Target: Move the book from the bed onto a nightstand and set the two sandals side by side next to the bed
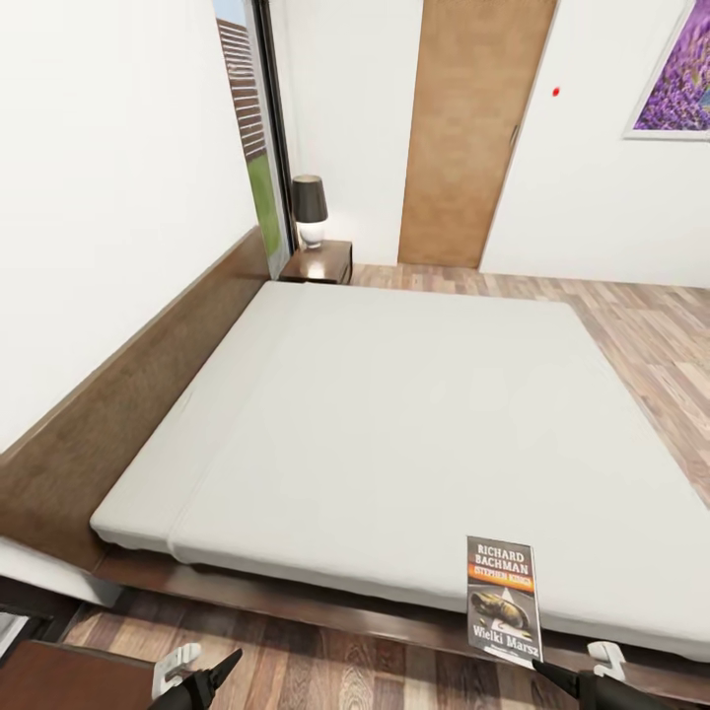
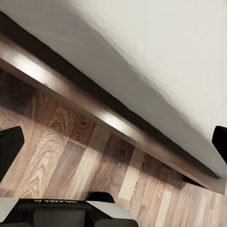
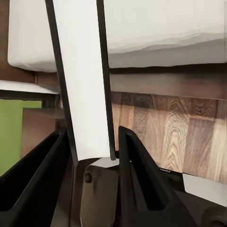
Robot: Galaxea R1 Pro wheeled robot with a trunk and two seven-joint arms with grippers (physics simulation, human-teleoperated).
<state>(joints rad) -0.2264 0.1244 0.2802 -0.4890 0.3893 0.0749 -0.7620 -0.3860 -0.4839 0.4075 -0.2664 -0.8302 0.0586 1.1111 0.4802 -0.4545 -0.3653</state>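
So the robot is standing at the side of the bed (image 1: pixel 394 424), looking down over the off-white mattress. The book (image 1: pixel 504 600) is sitting at about 5 o'clock in the head view, sticking up over the near mattress edge, cover facing the camera with the "RICHARD BACHMAN" lettering readable. The right gripper (image 1: pixel 552 678) is reaching in from 5 o'clock just under it. In the right wrist view the book (image 3: pixel 85 90) is showing edge-on, white pages between dark covers, running down between the two black fingers (image 3: pixel 137 175). It's looking clamped to me, though I can't make out the actual contact.

The left gripper (image 1: pixel 202 680) is hanging at 7 o'clock over the wood floor (image 1: pixel 325 661). In its wrist view the fingers (image 2: pixel 10 149) are sitting wide apart with nothing between them, facing the bed frame (image 2: pixel 94 111).

The nightstand (image 1: pixel 318 262) is way over at 11 o'clock past the headboard (image 1: pixel 118 424), with a lamp (image 1: pixel 310 209) on it.
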